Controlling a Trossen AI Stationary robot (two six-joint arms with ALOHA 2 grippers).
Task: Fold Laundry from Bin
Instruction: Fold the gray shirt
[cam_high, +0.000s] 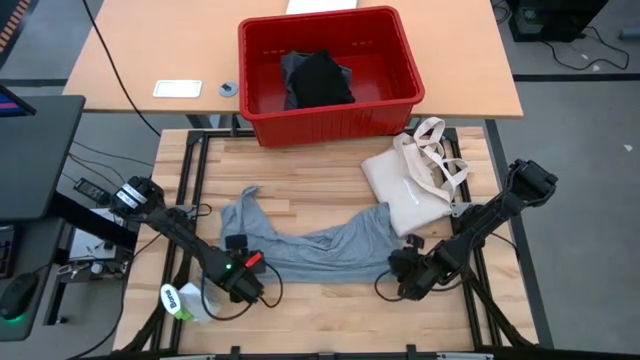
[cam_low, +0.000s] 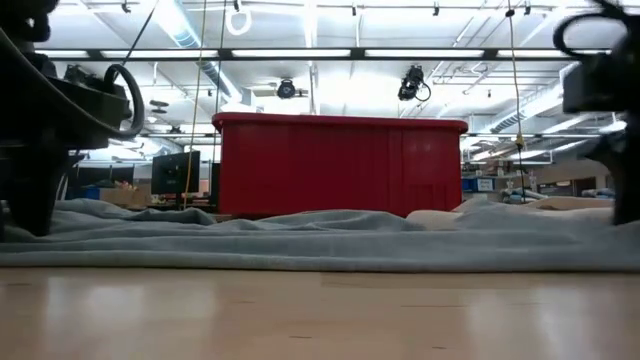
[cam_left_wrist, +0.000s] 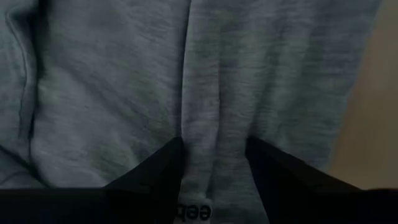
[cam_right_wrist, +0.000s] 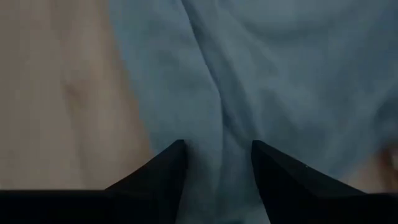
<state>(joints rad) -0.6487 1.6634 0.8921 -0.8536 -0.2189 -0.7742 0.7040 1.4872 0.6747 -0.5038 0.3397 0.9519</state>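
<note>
Wooden table, red bin at far edge with a black garment inside. Grey T-shirt spread across the table's near half, cream tote bag touching its right end. Left gripper part open at shirt's left edge, right gripper part open at its right edge.

T-shirt lies spread across the near half of the wooden table, left gripper on its near-left edge, right gripper on its near-right edge, cloth between each one's fingers. Tote bag lies right of centre, just behind the T-shirt's right end, touching it. Bin stands behind, at the far edge, a dark garment inside. Card and small round item lie left of the bin on the far desk.
</note>
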